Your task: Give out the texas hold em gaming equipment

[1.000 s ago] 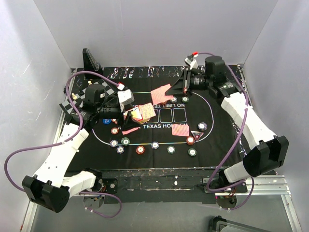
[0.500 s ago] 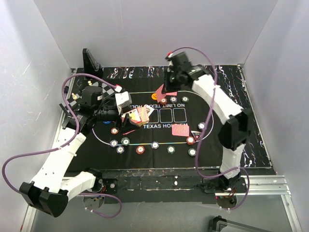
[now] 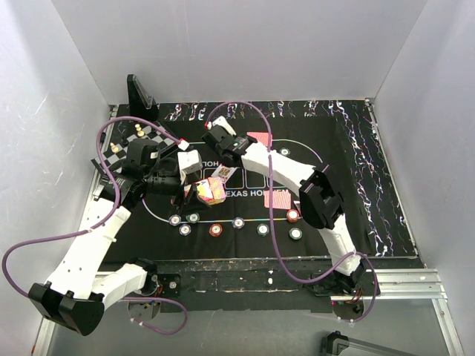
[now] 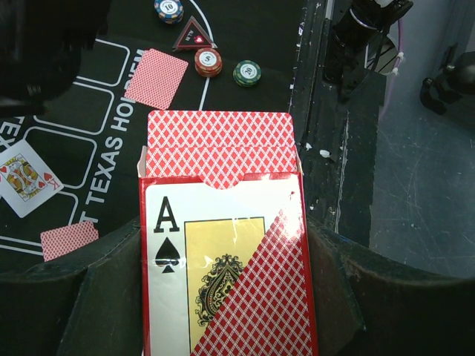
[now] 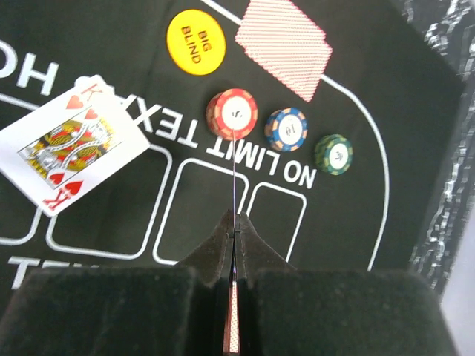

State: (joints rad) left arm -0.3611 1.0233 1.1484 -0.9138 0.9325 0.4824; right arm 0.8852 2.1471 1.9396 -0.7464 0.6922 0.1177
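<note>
The left gripper (image 4: 223, 297) is closed on the card box (image 4: 223, 245). It squeezes the box from both sides and holds it up over the Texas hold 'em mat (image 5: 356, 74), with the open end pointing away from the gripper. I think it holds the box this way so the other arm can pull cards out of the top.

The right gripper (image 5: 234, 222) is pinched tight on one playing card (image 5: 234, 189), which shows only as a thin edge. That grip looks good for laying the card flat on the mat.

A king of hearts (image 5: 68, 144) lies face up there, near the yellow big blind button (image 5: 196, 41). A red chip (image 5: 231, 113), a blue chip (image 5: 286, 129) and a green chip (image 5: 333, 153) sit in a row near a face-down card (image 5: 282, 46) — likely one player's share.
</note>
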